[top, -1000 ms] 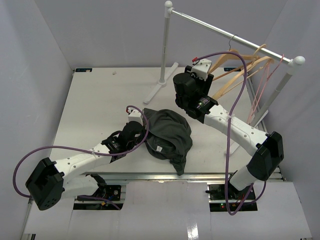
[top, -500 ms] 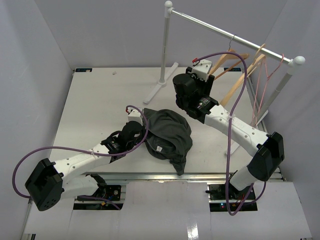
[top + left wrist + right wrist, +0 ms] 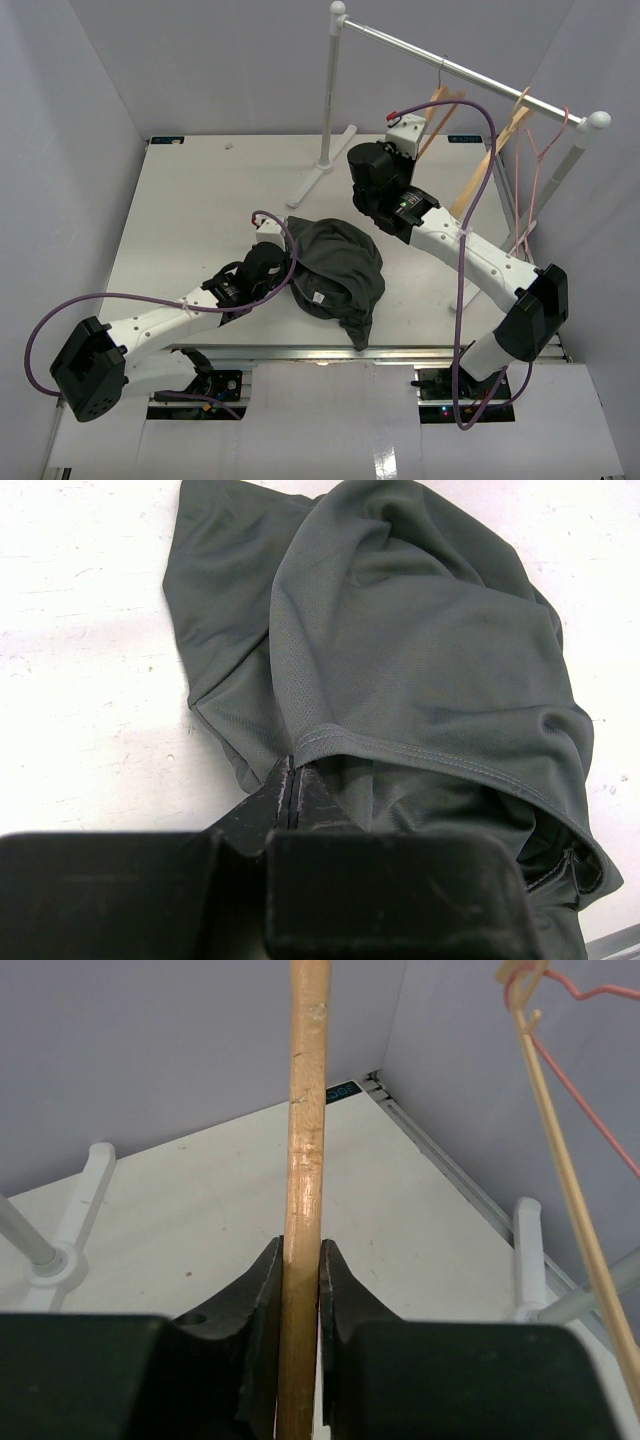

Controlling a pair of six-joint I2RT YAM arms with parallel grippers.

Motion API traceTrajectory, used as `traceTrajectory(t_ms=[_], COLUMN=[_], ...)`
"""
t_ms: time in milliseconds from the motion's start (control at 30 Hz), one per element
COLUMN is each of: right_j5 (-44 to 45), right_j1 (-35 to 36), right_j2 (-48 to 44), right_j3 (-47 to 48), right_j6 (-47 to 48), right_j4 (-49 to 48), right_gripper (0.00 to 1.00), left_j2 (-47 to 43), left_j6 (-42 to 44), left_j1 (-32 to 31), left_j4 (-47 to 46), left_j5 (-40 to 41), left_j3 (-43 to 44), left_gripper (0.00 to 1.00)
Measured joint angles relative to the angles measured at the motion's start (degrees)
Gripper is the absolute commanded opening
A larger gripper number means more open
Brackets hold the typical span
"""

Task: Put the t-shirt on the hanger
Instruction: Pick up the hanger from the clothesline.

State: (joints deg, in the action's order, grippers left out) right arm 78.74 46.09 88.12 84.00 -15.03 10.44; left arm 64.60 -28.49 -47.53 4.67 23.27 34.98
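The dark grey-green t-shirt (image 3: 338,262) lies crumpled on the table between the arms, with a small white label (image 3: 318,298) showing. My left gripper (image 3: 283,283) is at its left edge. In the left wrist view the gripper (image 3: 293,772) is shut on the stitched hem of the t-shirt (image 3: 420,660). The tan wooden hanger (image 3: 441,104) hangs from the rail at the back right. My right gripper (image 3: 411,127) is raised to it and, in the right wrist view (image 3: 301,1252), is shut on the hanger's wooden bar (image 3: 306,1110).
A white clothes rack with a rail (image 3: 470,74) and a post (image 3: 330,100) stands at the back. A second wooden hanger (image 3: 487,165) and a thin pink hanger (image 3: 541,170) hang further right. Rack feet (image 3: 62,1252) rest on the table.
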Motion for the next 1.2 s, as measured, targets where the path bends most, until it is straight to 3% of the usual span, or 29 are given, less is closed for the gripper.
traceTrajectory(t_ms=[233, 467, 600, 1200], right_j5=[1.0, 2.3, 4.0, 6.3], right_j1=[0.0, 0.6, 1.6, 15.4], right_j2=[-0.3, -3.6, -3.7, 1.0], right_j3=[0.4, -6.6, -7.0, -5.3], right_j6=[4.0, 28.6, 38.7, 55.4], right_j4=[-1.3, -27.7, -35.4, -52.1], right_gripper=[0.08, 0.08, 0.08, 0.08], left_j2=[0.0, 0.0, 0.2, 0.8], left_j6=[0.0, 0.0, 0.0, -0.1], left_j1=[0.0, 0.0, 0.0, 0.0], left_j4=[0.0, 0.0, 0.0, 0.0], left_j5=[0.0, -0.2, -0.2, -0.2], left_j3=[0.0, 0.0, 0.0, 0.0], left_gripper=[0.00, 0.00, 0.00, 0.00])
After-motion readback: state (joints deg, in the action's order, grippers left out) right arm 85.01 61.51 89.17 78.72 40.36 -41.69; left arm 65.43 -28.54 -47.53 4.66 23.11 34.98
